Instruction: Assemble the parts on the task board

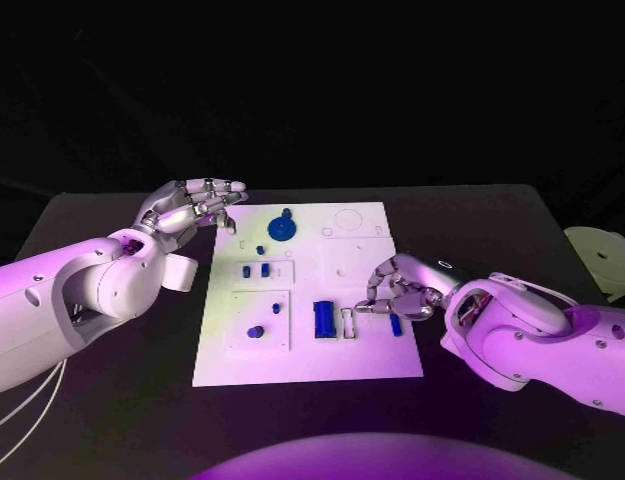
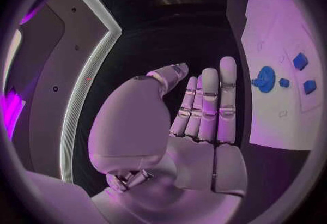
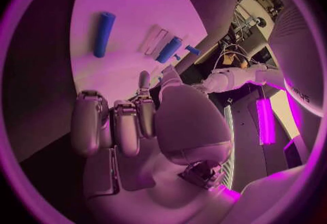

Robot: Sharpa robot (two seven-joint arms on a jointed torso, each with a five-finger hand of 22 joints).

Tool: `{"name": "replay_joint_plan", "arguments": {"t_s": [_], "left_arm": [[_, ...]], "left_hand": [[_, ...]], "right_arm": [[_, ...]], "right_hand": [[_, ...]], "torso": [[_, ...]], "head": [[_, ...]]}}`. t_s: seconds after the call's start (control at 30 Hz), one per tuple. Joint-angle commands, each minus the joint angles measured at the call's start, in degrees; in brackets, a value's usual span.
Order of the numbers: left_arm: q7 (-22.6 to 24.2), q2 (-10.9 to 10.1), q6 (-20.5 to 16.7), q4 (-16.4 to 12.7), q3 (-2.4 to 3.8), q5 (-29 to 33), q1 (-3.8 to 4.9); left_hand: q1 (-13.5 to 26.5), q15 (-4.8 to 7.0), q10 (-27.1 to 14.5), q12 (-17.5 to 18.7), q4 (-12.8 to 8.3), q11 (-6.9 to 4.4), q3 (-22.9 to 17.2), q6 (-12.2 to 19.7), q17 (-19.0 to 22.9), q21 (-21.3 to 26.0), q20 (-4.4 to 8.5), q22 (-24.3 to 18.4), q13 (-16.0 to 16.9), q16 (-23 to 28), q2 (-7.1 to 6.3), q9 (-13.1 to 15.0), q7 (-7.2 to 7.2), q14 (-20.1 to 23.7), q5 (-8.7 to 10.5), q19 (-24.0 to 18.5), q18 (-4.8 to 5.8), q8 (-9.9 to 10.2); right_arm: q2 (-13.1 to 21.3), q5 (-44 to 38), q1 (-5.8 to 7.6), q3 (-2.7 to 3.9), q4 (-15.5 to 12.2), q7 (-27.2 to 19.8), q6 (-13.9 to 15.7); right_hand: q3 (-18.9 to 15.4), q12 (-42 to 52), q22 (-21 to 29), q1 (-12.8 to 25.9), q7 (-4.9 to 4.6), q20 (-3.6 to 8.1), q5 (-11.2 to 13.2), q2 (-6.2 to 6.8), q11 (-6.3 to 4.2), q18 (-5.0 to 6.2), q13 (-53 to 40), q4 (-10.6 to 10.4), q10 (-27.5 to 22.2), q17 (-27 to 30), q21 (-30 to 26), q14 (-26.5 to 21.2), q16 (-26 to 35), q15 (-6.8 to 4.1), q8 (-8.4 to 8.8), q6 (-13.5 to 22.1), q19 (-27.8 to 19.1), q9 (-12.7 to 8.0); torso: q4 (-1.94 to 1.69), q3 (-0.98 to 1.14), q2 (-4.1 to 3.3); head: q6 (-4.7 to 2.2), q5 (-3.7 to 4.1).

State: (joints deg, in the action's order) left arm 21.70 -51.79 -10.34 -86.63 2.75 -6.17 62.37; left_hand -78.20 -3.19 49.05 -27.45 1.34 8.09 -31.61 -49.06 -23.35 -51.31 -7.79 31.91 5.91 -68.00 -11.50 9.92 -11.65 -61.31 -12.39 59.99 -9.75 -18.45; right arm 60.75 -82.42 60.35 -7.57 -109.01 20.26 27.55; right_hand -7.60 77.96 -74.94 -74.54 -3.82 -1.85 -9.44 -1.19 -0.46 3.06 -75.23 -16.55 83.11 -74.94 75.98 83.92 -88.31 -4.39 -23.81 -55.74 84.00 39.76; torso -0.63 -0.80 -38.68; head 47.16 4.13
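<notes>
The white task board (image 1: 305, 360) lies in the middle of the black table. On it are a round blue disc (image 1: 283, 225), small blue pieces (image 1: 256, 270), a blue knob (image 1: 255, 331), a large blue block (image 1: 324, 318) and a blue rod (image 1: 394, 325). My left hand (image 1: 190, 207) hovers off the board's far left corner, fingers straight and holding nothing; its wrist view shows the disc (image 2: 266, 78) beside it. My right hand (image 1: 396, 290) hangs over the board's right side with its fingers (image 3: 112, 126) curled in. Nothing shows in them, and the rod (image 3: 103, 33) lies apart from them.
A pale round object (image 1: 608, 258) sits at the table's right edge. One empty white slot lies between the block and the rod. Bare black table (image 1: 110, 420) runs on both sides of the board.
</notes>
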Motion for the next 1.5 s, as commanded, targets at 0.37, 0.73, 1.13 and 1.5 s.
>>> {"name": "replay_joint_plan", "arguments": {"t_s": [0.37, 0.73, 1.13, 1.5], "left_arm": [[0.28, 0.06, 1.11, -0.43, 0.01, -0.07, 0.02], [0.29, 0.05, 1.18, -0.37, 0.0, -0.07, 0.01], [0.24, -0.12, 1.17, -0.43, 0.0, -0.08, 0.01], [0.2, -0.28, 1.18, -0.54, 0.0, -0.08, 0.01]], "left_hand": [[0.01, 0.02, -0.53, -0.23, 0.07, -0.1, 0.37, 0.42, 0.11, 0.34, -0.26, -0.09, 0.1, -0.31, 0.52, 0.06, 0.17, 0.42, -0.23, -0.18, -0.83, -0.32], [0.01, 0.02, -0.53, -0.23, 0.07, -0.1, 0.37, 0.42, 0.11, 0.34, -0.26, -0.09, 0.1, -0.31, 0.52, 0.06, 0.17, 0.42, -0.23, -0.18, -0.83, -0.32], [0.01, 0.02, -0.53, -0.23, 0.07, -0.1, 0.37, 0.42, 0.11, 0.34, -0.26, -0.09, 0.1, -0.31, 0.52, 0.06, 0.17, 0.42, -0.23, -0.18, -0.83, -0.32], [0.01, 0.02, -0.53, -0.23, 0.07, -0.1, 0.37, 0.42, 0.11, 0.34, -0.26, -0.09, 0.1, -0.31, 0.52, 0.06, 0.17, 0.42, -0.23, -0.18, -0.83, -0.32]], "right_arm": [[5.43, -3.33, -0.15, -0.27, 0.29, 1.63, -4.93], [5.37, -6.1, -1.92, -0.4, 0.82, 4.49, -7.31], [3.65, -7.29, -3.11, -0.43, 1.17, 5.01, -7.78], [2.21, -9.49, -3.75, -0.46, 2.12, 5.63, -9.63]], "right_hand": [[-0.78, -2.13, -9.02, -0.97, -0.26, -0.47, 0.47, 0.37, 0.26, -0.11, -2.78, 0.17, -0.61, -8.05, 0.04, 4.69, 0.31, 0.57, 0.73, 0.23, 0.36, -0.41], [-1.58, -2.35, -9.03, -0.55, -0.27, -0.61, 0.88, 0.63, 0.29, -0.09, -2.66, -0.1, -0.68, -7.89, -0.05, 4.65, 0.38, 0.63, 0.79, -0.48, 0.34, -0.52], [-1.93, -2.26, -9.03, -0.33, -0.21, -0.65, 0.96, 0.6, 0.26, -0.08, -2.75, -0.07, -0.61, -7.83, -0.1, 4.63, 0.41, 0.63, 0.8, -0.76, 0.33, -0.55], [0.38, -2.29, -9.21, -7.92, 0.54, -0.2, 5.39, -1.16, -0.45, -0.09, -2.93, 1.38, -0.47, -7.93, -0.11, 4.65, 0.43, -0.02, 1.46, -1.74, 0.44, -1.04]], "torso": [[0.3, 0.08, 0.03], [-0.09, -0.01, 0.03], [-0.14, -0.01, -0.04], [-0.03, -0.02, -0.04]], "head": [[0.06, 1.29], [0.12, 1.41], [0.37, 1.4], [0.58, 1.33]]}}
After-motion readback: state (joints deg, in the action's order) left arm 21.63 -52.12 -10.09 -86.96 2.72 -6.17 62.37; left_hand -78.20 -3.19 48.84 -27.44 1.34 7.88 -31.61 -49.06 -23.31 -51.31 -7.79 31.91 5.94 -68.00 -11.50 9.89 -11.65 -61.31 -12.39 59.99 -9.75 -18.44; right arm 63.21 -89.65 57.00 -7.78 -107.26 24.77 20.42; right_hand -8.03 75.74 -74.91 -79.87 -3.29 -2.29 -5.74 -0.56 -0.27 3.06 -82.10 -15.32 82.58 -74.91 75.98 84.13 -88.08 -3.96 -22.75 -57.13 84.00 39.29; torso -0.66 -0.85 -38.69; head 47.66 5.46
